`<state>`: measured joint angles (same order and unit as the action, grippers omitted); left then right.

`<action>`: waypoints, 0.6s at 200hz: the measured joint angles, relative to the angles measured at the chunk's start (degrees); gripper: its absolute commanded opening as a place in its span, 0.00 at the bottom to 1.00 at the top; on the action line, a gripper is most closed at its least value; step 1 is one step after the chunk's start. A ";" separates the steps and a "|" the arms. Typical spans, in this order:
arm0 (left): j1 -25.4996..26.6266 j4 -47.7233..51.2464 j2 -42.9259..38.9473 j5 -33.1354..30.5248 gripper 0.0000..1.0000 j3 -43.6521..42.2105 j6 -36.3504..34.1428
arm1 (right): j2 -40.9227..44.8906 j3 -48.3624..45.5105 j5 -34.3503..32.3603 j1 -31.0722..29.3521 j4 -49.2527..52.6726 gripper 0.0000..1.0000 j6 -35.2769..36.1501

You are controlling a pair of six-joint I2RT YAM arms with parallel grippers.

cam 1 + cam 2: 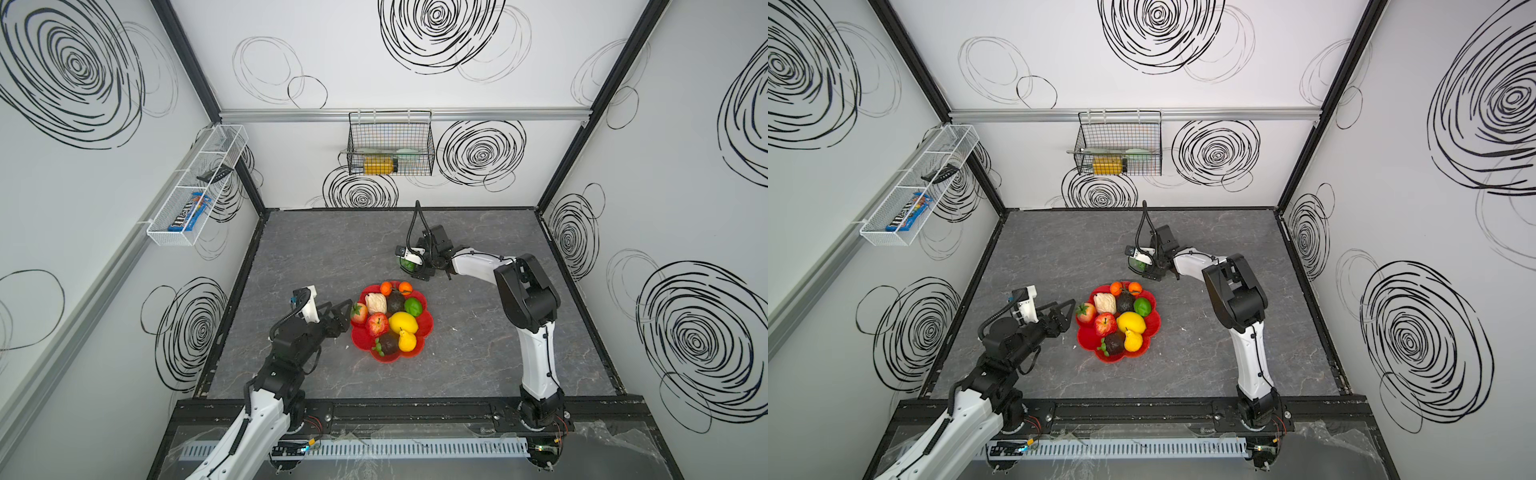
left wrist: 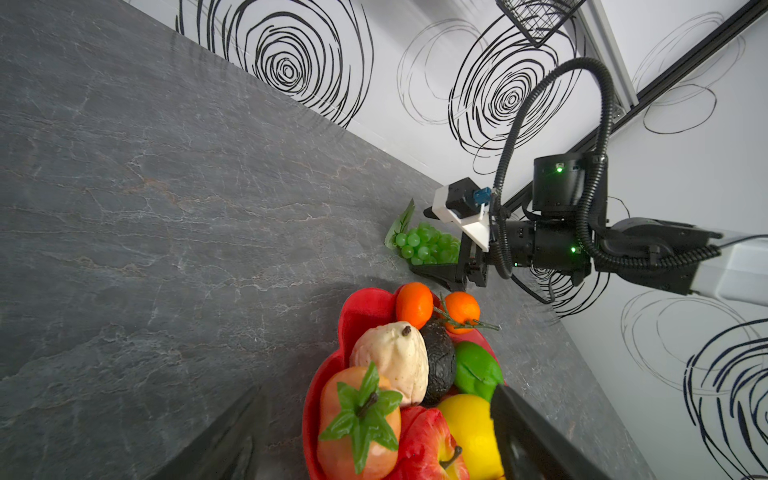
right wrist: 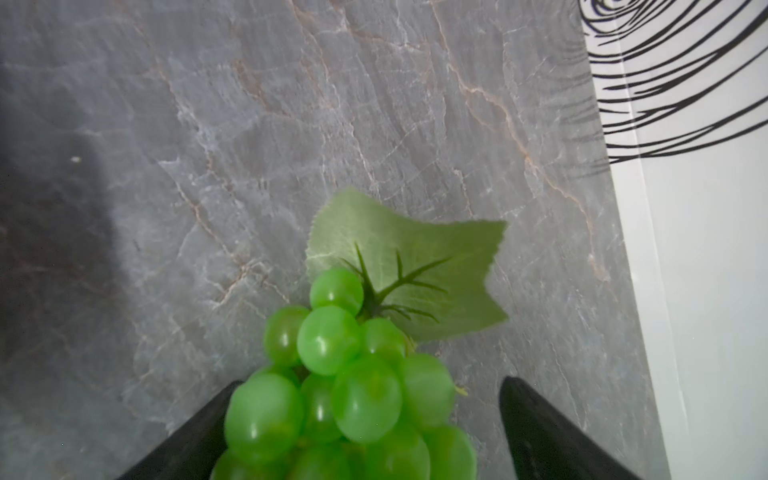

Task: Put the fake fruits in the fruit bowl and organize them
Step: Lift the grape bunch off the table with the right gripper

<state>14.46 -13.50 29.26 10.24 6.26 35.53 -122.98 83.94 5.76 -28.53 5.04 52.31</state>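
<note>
I see the grey table (image 1: pixel 311 249) with both arms reaching in over it.

Right gripper (image 3: pixel 372 384): low, beyond the far rim of the bowl. Jaws are spread wide around the grapes. One finger (image 3: pixel 199 432) is at the bunch; the other stands clear of it with table showing between.

Left gripper (image 1: pixel 344 318): jaws wide, holding nothing, just beside the near-left rim of the bowl by the persimmon.

Bowl (image 1: pixel 427 323): mid-table, between the two grippers.

Grapes (image 2: pixel 428 247): lying on the table outside the bowl, near its far rim, leaf pointing away from the gripper.

In the bowl:
- lemon (image 1: pixel 403 322)
- apple (image 1: pixel 377 324)
- cream piece (image 1: pixel 376 302)
- two avocados (image 1: pixel 395 304)
- pear (image 1: pixel 407 340)
- persimmon (image 1: pixel 360 312)
- lime (image 1: pixel 413 306)
- two oranges (image 1: pixel 386 287) at the far rim
</note>
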 measured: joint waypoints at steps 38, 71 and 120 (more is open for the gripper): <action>0.00 -0.02 0.07 0.00 0.88 0.00 0.00 | -3.19 5.29 3.54 1.01 4.92 0.64 -0.07; 0.00 -0.04 0.07 0.00 0.88 0.00 0.02 | -2.99 4.42 6.23 2.21 5.53 0.53 -1.73; -0.26 -0.15 0.07 0.02 0.87 0.00 0.02 | 2.99 -4.81 9.75 4.11 -1.22 0.51 -7.74</action>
<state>14.20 -13.65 29.32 10.26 6.26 35.55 -119.98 79.13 15.51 -24.43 3.81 44.58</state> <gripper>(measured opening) 0.876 0.510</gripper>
